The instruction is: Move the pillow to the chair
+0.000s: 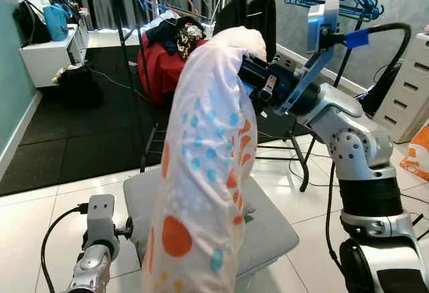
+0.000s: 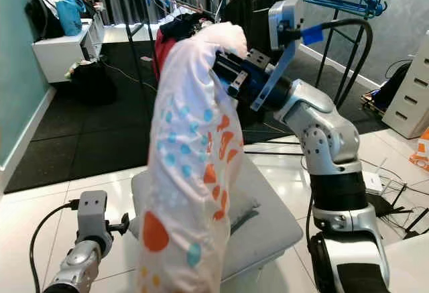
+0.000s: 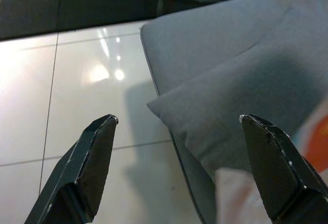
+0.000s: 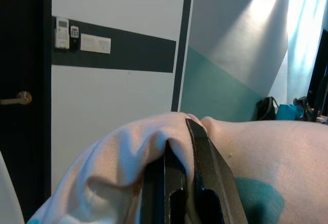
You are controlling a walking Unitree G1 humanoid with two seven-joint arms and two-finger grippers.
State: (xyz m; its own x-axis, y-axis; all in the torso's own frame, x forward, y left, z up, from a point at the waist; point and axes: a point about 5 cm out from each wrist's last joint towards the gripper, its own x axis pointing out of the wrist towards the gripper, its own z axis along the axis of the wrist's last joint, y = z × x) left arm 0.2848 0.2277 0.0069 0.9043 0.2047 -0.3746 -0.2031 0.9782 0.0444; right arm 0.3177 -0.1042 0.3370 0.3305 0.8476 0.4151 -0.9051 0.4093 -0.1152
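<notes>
Risk: right gripper (image 4: 187, 147), jaws pinched on only a top fold of the white, dot-printed pillow (image 1: 208, 165), hangs it over the grey cushioned chair (image 1: 268, 229); it may slip off. Left gripper (image 3: 179, 126), jaws wide, beside the chair.

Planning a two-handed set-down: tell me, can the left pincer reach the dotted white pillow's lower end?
Probably yes: the open left pincer hovers beside the grey chair, with the dotted white pillow hanging just beyond it, nothing between.
</notes>
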